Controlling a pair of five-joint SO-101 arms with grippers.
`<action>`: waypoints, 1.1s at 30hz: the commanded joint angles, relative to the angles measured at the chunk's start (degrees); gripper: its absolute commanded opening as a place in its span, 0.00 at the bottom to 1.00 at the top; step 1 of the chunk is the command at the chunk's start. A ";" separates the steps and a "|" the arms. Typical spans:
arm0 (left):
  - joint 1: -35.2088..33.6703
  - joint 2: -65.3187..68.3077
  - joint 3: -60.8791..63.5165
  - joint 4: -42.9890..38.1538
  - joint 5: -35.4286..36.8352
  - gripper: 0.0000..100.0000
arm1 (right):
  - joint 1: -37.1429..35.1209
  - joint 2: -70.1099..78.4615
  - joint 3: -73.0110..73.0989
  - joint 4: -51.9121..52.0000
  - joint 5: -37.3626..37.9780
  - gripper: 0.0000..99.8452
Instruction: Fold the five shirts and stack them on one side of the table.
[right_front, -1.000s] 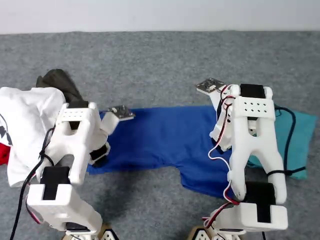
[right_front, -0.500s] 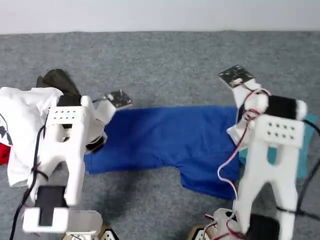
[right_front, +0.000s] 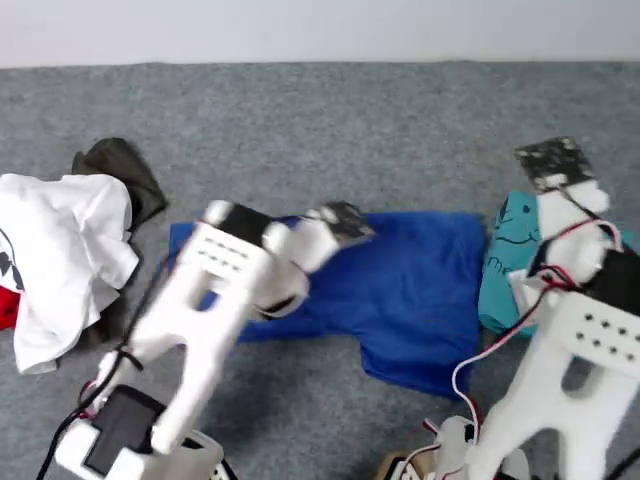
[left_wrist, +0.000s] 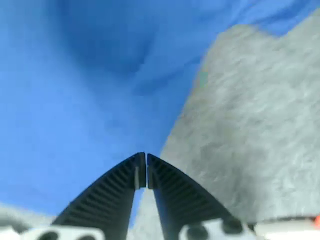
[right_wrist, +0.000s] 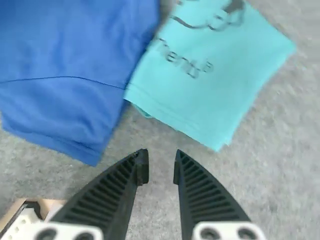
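1. My left gripper (left_wrist: 142, 172) has its fingers together on nothing, over the edge of the blue shirt (left_wrist: 75, 100), which lies spread across the middle of the table (right_front: 330, 120).
2. My right gripper (right_wrist: 158, 167) stands slightly apart and empty over bare table, near the teal shirt (right_wrist: 220, 70) at the right edge, which touches the blue one.
3. A red shirt, a white shirt (right_front: 60, 250) and a dark shirt (right_front: 125, 170) are heaped at the left edge.

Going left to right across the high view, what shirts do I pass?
red shirt → white shirt → dark green shirt → blue shirt → teal shirt
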 joint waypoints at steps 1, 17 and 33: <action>7.47 -2.37 -2.24 -5.36 3.16 0.04 | 5.32 -4.35 -2.64 2.24 -0.53 0.09; 24.26 11.87 -11.47 -13.63 8.70 0.16 | 11.30 -18.68 8.79 2.24 -0.09 0.09; 29.71 34.20 -31.96 -10.73 8.62 0.16 | 11.38 -20.35 9.93 2.15 -0.09 0.09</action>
